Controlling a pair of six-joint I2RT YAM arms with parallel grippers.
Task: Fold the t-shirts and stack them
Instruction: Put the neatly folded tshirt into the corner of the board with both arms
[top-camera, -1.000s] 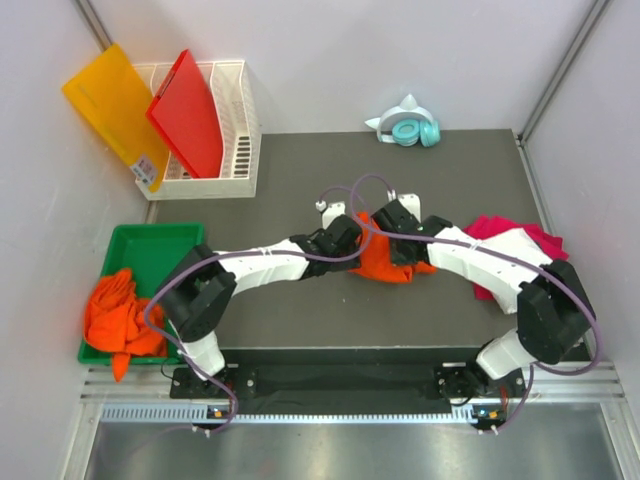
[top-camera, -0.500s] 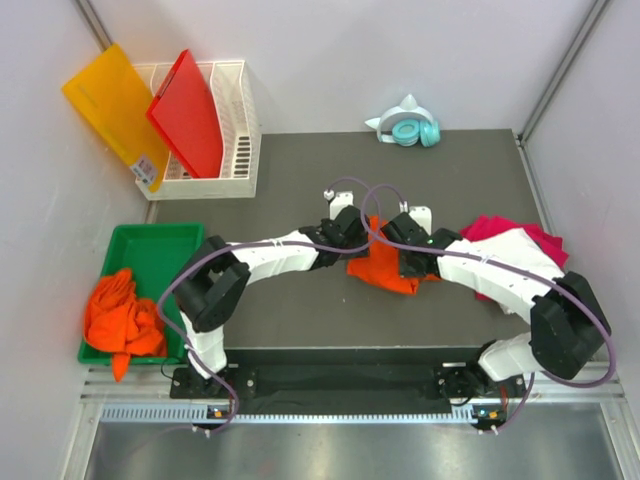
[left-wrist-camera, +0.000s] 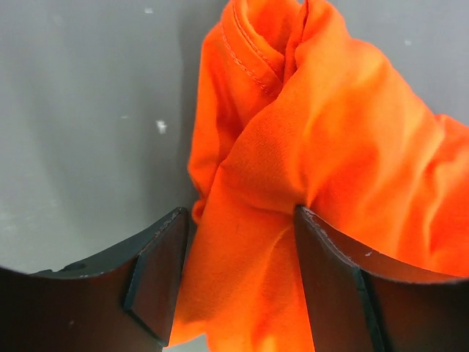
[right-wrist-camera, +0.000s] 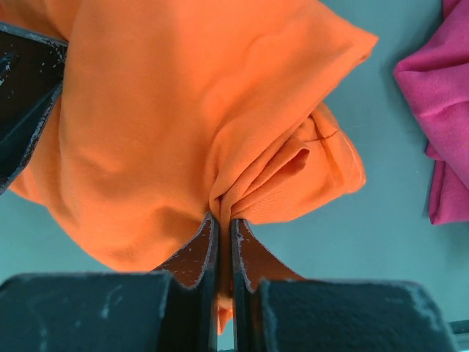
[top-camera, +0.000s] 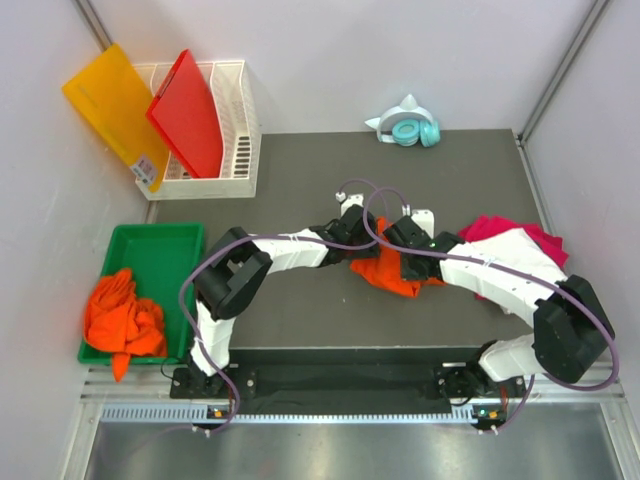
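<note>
Pinching orange tee (right-wrist-camera: 183,110), btwn right gripper (right-wrist-camera: 221,227) jaws

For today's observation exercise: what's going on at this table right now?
Both arms are working one orange t-shirt mid-table. The right gripper has its jaws shut on a bunched fold of it; the left gripper has its jaws apart with cloth between them. The shirt is crumpled, not yet folded. A magenta t-shirt lies to the right, and more orange shirts sit in the green tray.
</note>
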